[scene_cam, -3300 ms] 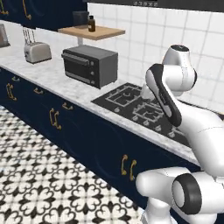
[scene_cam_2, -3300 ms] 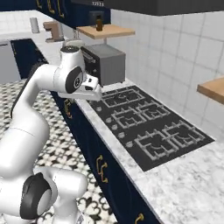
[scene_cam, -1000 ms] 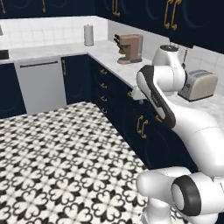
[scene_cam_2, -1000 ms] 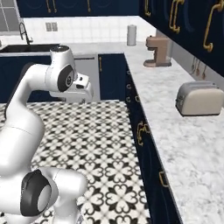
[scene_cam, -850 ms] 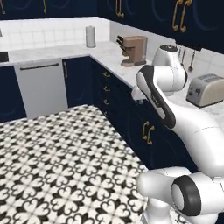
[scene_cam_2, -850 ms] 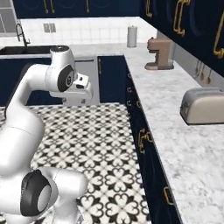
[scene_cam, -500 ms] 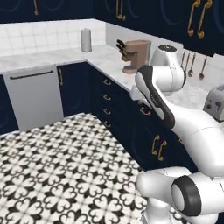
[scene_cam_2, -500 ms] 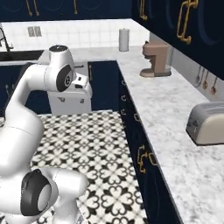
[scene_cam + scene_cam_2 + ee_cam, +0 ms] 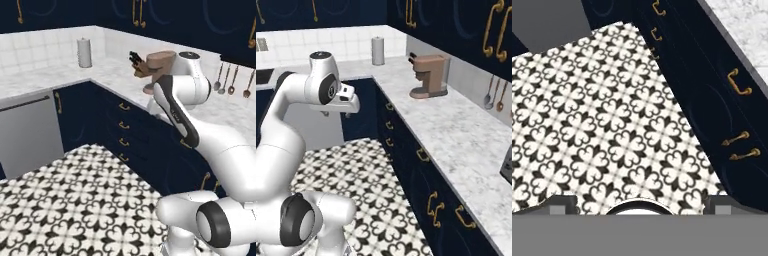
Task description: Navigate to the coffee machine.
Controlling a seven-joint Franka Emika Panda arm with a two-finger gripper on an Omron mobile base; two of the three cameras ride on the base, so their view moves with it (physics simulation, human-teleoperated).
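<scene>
The coffee machine [image 9: 428,75] is a brown, tall machine with an overhanging head and a brown base. It stands on the marble counter [image 9: 456,125] against the wall, ahead and to the right. In the left base view the coffee machine [image 9: 159,61] is half hidden behind my white arm, with a knife block [image 9: 137,63] just left of it. My gripper [image 9: 337,113] hangs over the patterned floor, well short of the counter. In the hand view the gripper [image 9: 641,205] points down at the floor tiles [image 9: 602,130], its fingertips [image 9: 562,203] wide apart, open and empty.
Dark blue cabinets with gold handles [image 9: 426,200] run under the counter on the right. A paper towel roll [image 9: 378,50] stands in the back corner. A grey dishwasher front [image 9: 25,130] is at the left. Utensils [image 9: 230,80] hang on the wall, and a toaster edge [image 9: 507,165] shows at far right.
The whole picture has shifted as the base moved: the coffee machine now looks larger and closer, and the toaster has slid to the right edge. The arm's pose is unchanged.
</scene>
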